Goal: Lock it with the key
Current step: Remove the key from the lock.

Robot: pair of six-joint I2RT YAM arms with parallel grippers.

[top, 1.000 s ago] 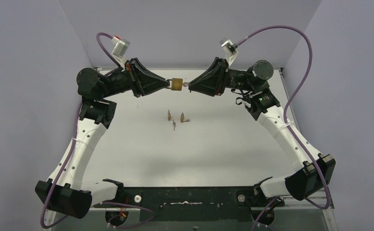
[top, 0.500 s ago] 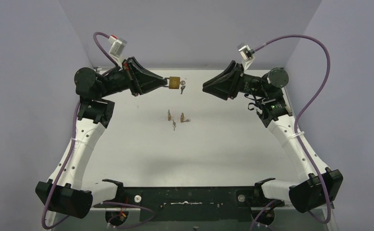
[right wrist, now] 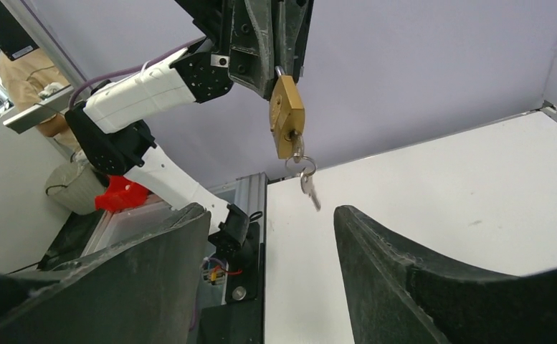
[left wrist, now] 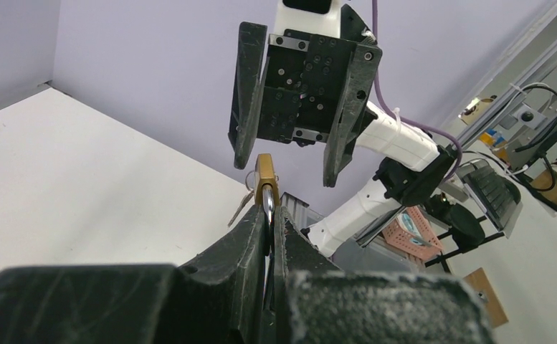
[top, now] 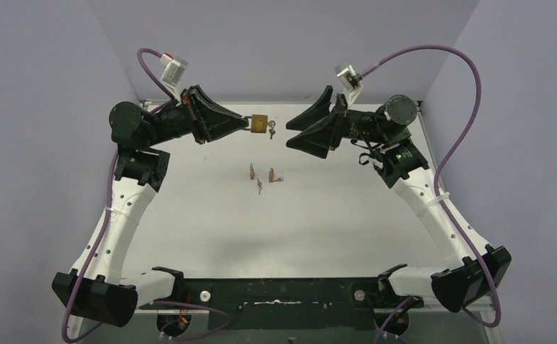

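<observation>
Padlock point(top: 259, 125) is clamped in the closed left claw point(top: 249, 124); its dangling key point(top: 272, 132) could be knocked out by the empty, parted right claw point(top: 289, 136).

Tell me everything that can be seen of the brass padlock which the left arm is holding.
The padlock has a small rectangular body that looks like brass and a silver metal shackle. The left gripper is shut on the shackle and holds the lock in the air above the far part of the table, with its body toward the right arm. A key sits in its keyhole and a second key dangles below. The right gripper is open, close by, not touching it.
</observation>
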